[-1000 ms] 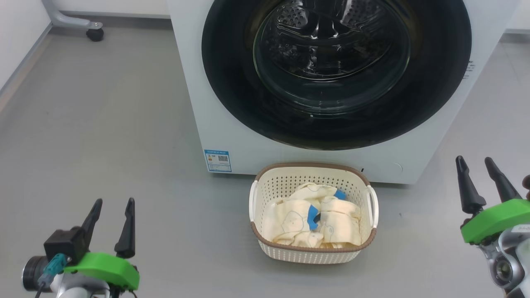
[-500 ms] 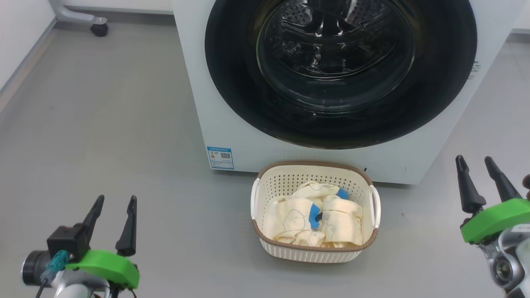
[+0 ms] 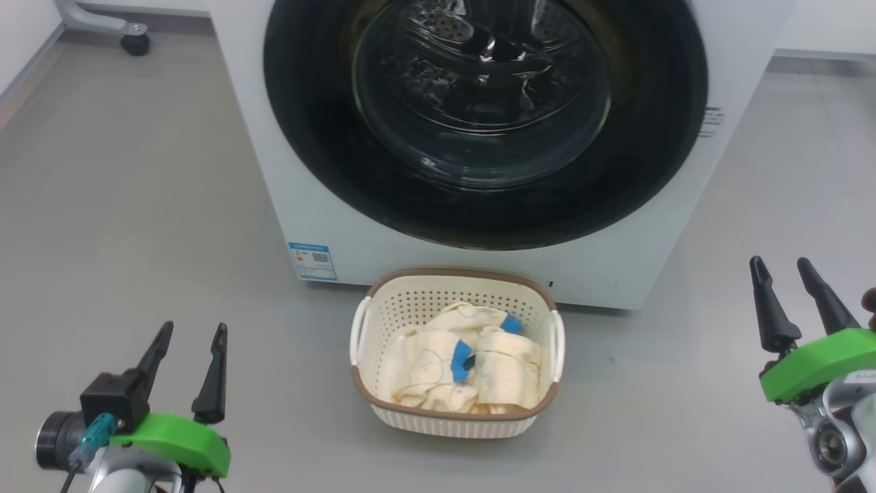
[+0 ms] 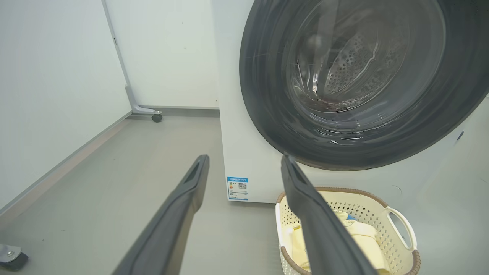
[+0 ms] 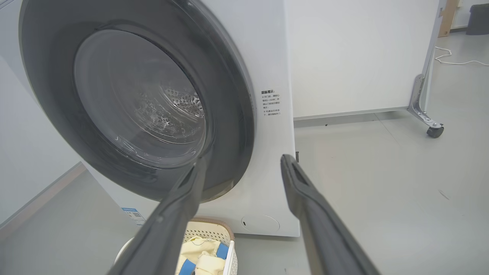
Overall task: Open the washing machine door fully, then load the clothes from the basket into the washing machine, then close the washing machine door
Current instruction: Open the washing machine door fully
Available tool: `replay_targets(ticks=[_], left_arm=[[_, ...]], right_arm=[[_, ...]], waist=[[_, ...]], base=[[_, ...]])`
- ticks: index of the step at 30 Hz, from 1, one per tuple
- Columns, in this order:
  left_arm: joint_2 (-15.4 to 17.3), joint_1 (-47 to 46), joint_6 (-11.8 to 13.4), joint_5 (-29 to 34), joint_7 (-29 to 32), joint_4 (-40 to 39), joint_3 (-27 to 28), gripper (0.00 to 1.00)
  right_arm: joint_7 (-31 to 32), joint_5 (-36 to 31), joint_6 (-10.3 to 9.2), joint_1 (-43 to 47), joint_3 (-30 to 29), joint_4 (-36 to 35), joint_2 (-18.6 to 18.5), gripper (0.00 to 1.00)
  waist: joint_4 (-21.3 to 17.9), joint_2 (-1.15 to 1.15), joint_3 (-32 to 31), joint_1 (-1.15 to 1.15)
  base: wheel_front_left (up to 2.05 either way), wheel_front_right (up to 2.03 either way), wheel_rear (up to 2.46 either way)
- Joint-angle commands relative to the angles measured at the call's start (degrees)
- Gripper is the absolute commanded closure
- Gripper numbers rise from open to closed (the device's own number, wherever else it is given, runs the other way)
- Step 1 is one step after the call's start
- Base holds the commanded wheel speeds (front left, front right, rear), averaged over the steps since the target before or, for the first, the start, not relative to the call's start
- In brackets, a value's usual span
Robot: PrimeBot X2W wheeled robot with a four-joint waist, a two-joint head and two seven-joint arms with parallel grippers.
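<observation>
Change: the head camera had shifted in the last second, so the big white front-loading washing machine [image 3: 301,205] and the small cream perforated plastic basket [image 3: 455,421] sat further toward 9 o'clock in the head view. The basket had kept its place in front of the machine.
Door: the large round washing machine door [image 3: 479,103], with its glossy black rim and bulging clear glass centre, lay shut flat against the machine's front. The dimpled steel drum showed through the glass.
Basket: it stood on the floor at 6 o'clock of the door, just in front of the machine's base.
Clothes: the soft pale yellow clothes [image 3: 438,370], with small bright blue patches, lay heaped inside the basket.
Sticker: a small blue label [image 3: 313,261] sat low on the machine's front, at 10 o'clock of the basket.
Left gripper: the left gripper [image 3: 193,327] hung at 8 o'clock of the basket, well apart from it, jaws spread and holding nothing.
Right gripper: the right gripper [image 3: 779,261] hung at 3 o'clock of the basket, well apart from it, jaws spread and holding nothing.
Floor: a plain grey floor [image 3: 137,205] lay all around, with a grey castor leg [image 3: 130,41] at 10 o'clock of the machine.
</observation>
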Motion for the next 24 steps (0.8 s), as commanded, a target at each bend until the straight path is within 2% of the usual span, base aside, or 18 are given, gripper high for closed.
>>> replay_targets(ticks=[1, 18, 24], left_arm=[[1.51, -3.11, 0.45, 0.43, -0.81, -1.94, 1.96, 0.0], [1.19, -3.26, 0.38, -0.21, -0.81, -2.89, 1.81, 0.0], [1.24, -3.18, -0.07, -1.12, -0.81, -3.61, 1.64, 0.0]], right_arm=[[-0.63, -0.61, 0.61, -1.28, 0.31, -1.75, -1.32, 0.0], [-0.69, -0.49, 0.61, -1.2, -0.07, -1.62, -1.09, 0.0], [-0.71, -0.53, 0.61, -1.19, -0.4, -1.6, -0.99, 0.0]], waist=[[-0.06, 0.0, 0.09, 0.0], [-0.42, 0.0, 0.09, 0.0], [-0.33, 0.0, 0.13, 0.0]], base=[[1.23, 1.23, -2.46], [1.23, 1.23, -2.46], [0.96, 0.96, -1.92]])
